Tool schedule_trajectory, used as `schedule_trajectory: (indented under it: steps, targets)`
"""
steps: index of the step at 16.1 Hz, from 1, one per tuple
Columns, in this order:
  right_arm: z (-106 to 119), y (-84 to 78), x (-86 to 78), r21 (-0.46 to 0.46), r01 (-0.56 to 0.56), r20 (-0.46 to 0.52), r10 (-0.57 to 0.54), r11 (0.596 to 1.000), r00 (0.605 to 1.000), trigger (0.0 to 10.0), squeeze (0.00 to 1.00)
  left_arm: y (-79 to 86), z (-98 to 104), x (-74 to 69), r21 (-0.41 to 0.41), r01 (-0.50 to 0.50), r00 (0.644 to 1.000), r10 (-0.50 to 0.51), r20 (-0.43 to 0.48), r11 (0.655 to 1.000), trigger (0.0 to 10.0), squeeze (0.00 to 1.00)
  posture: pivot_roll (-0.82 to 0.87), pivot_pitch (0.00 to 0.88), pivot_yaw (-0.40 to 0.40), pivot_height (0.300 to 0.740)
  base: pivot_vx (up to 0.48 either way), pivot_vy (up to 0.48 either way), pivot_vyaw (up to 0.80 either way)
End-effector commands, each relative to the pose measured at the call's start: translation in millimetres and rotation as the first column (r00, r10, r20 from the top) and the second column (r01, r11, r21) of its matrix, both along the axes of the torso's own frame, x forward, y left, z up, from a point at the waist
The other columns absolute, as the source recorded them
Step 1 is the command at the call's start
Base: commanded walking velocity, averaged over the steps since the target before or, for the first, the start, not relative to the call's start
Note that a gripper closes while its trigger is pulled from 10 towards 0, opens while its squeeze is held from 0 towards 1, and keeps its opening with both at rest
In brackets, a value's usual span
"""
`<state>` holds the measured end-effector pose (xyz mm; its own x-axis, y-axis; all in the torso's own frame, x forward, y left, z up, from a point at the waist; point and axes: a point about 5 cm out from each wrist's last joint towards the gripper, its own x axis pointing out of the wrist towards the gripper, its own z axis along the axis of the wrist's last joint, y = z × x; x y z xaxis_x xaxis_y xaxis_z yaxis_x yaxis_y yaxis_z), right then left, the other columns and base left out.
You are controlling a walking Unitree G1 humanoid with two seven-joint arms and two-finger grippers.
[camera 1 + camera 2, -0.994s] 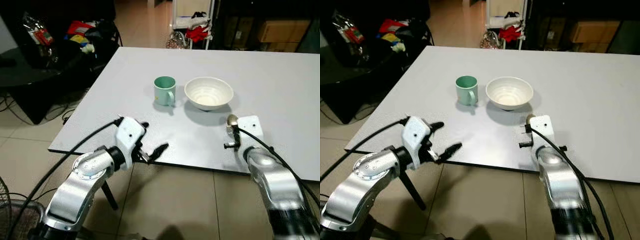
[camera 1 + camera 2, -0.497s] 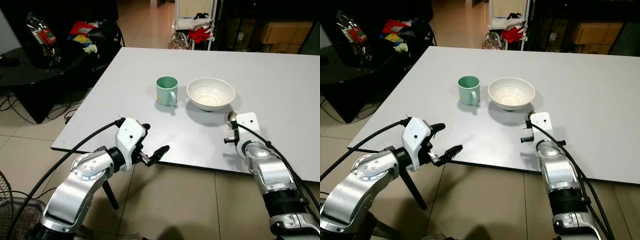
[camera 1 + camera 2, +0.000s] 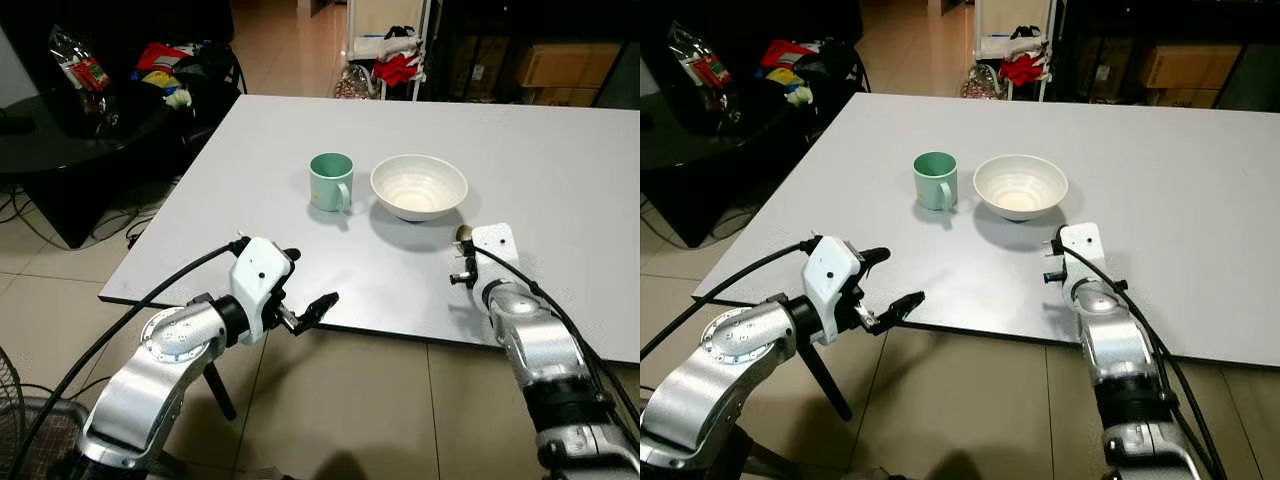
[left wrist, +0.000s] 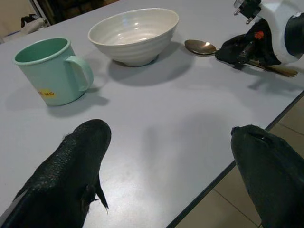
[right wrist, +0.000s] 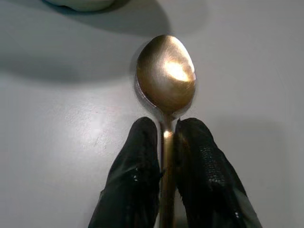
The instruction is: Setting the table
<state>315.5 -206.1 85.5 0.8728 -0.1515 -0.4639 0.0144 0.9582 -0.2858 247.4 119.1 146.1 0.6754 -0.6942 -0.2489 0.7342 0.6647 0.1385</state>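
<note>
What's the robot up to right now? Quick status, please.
Right end effector shut on spoon, low on table beside bowl. Left end effector open, idle at table edge. Mug left of bowl. Nothing blocking.

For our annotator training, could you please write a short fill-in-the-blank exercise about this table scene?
1. The right gripper is shut on the handle of a golden ____.
2. The green mug stands on the robot's ____ side of the white bowl.
3. The left gripper, at the grey table's near edge, has its fingers ____.

Missing words: spoon; left; open
</note>
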Motion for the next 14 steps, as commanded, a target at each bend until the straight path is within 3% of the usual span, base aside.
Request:
schedule_trajectory:
  steps: [1, 5, 8, 9, 11, 14]
  targets:
    - [-1, 3.3, -7.6, 0.027, -0.005, -0.022, 0.005, 1.000, 1.000, 10.0, 1.00, 1.6, 1, -1.2, 0.006, 0.005, 1.000, -0.005, -0.001, 1.000, 10.0, 0.00, 0.08, 0.000, 0.064, 0.740, 0.000, 0.000, 0.00]
    - [36, 12.2, -33.7, 0.041, -0.059, 0.082, 0.056, 0.997, 0.995, 10.0, 1.00, 14.0, 8, 0.3, -0.030, -0.123, 0.991, 0.125, 0.057, 0.992, 10.0, 0.00, 0.07, 0.000, 0.071, 0.740, 0.000, 0.000, 0.00]
    - [63, 34.1, -60.8, 0.087, -0.184, 0.198, 0.164, 0.979, 0.966, 10.0, 1.00, 32.0, 14, 1.7, -0.062, -0.332, 0.933, 0.338, 0.124, 0.941, 10.0, 0.00, 0.07, 0.000, 0.094, 0.740, 0.000, 0.000, 0.00]
    - [67, 42.5, -67.5, 0.082, -0.255, 0.242, 0.229, 0.963, 0.943, 10.0, 1.00, 34.5, 13, -0.8, -0.072, -0.369, 0.919, 0.375, 0.124, 0.927, 10.0, 0.00, 0.08, 0.000, 0.095, 0.740, 0.000, 0.000, 0.00]
    - [64, 59.4, -77.2, 0.074, -0.392, 0.229, 0.367, 0.917, 0.902, 10.0, 1.00, 37.1, 14, -3.1, -0.087, -0.410, 0.900, 0.418, 0.120, 0.908, 10.0, 0.00, 0.09, 0.000, 0.087, 0.740, 0.000, 0.000, 0.63]
    - [62, 66.4, -80.7, 0.120, -0.455, 0.246, 0.418, 0.882, 0.875, 10.0, 1.00, 36.8, 11, -6.5, -0.063, -0.448, 0.881, 0.452, 0.138, 0.892, 10.0, 0.00, 0.11, 0.000, 0.070, 0.740, 0.000, 0.000, 0.80]
